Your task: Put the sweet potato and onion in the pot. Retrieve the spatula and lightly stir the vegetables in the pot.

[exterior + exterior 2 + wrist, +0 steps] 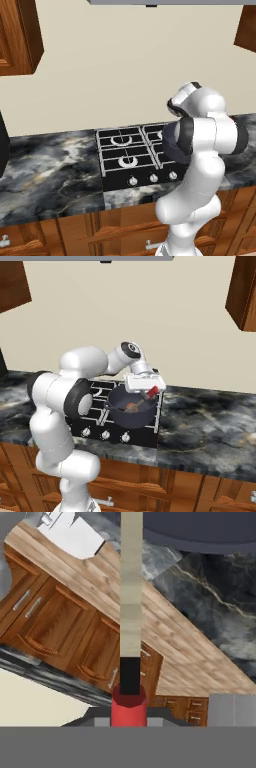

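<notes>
Gripper (150,390) grips spatula (148,395) — over pot (131,406).

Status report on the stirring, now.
Claw shut on spatula, red handle up, shaft angled into pot. Pot on stove, something orange inside. Nothing blocking the pot.

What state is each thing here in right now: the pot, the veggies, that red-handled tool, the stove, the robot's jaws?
pot: upright on the stove, no lid.
onion: inside the pot.
sweet potato: cannot make it out in the pot.
spatula: held, red handle up, head down in the pot.
gripper: jaws shut on the spatula handle.
stove: no flame visible, knobs too small to read.
</notes>
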